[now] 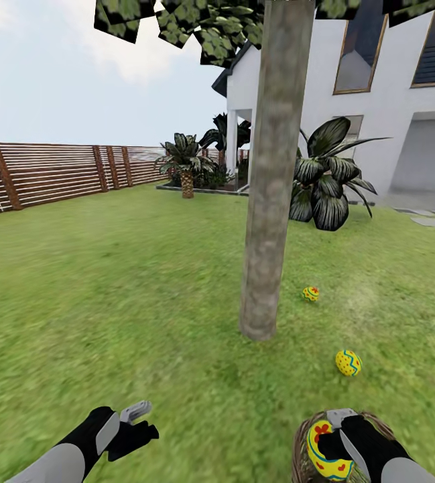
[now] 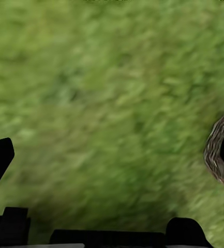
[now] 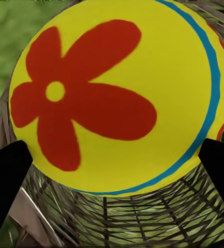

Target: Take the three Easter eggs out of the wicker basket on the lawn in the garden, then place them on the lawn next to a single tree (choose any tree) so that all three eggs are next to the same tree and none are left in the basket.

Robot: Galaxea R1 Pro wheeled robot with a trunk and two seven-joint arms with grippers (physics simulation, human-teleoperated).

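Two Easter eggs lie on the lawn [image 1: 110, 302] by the tree [image 1: 267, 201]: one [image 1: 310, 293] right of the trunk's foot, another [image 1: 348, 362] nearer to me. A third egg [image 1: 321, 451], yellow with a red flower [image 3: 117, 98], sits in my right gripper [image 1: 334, 436], which is shut on it just above the wicker basket [image 1: 302, 446] at the lower right. The basket's weave [image 3: 143, 217] shows under the egg. My left gripper [image 1: 135, 421] hovers open over bare grass [image 2: 112, 165], left of the basket's rim [image 2: 215, 155].
A brown slat fence [image 1: 56, 171] runs along the back left. A white house [image 1: 391, 100], a short palm [image 1: 187, 164] and dark leafy plants [image 1: 328, 181] stand behind the tree. Paving stones [image 1: 431, 218] lie at the far right. Wide grass stretches left of the trunk.
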